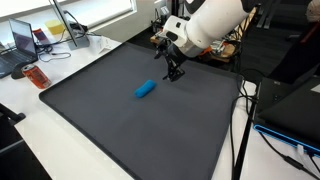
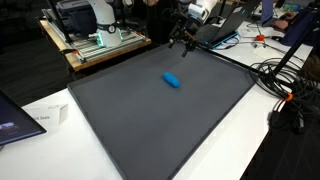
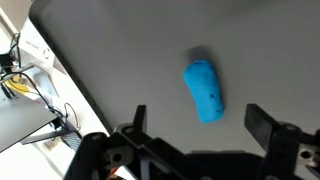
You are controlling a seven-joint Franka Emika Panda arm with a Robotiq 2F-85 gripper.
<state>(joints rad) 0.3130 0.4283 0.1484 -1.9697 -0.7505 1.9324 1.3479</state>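
The gripper hangs open and empty above the dark desk. In the wrist view its fingers stand at 9 and 3 o'clock, and the blue cylinder lies between their lines, just toward 12 o'clock. Its long axis runs roughly 11 to 5, across the closing direction. In an exterior view the cylinder rests on the desk at about 8 o'clock from the gripper, near it but not touching.
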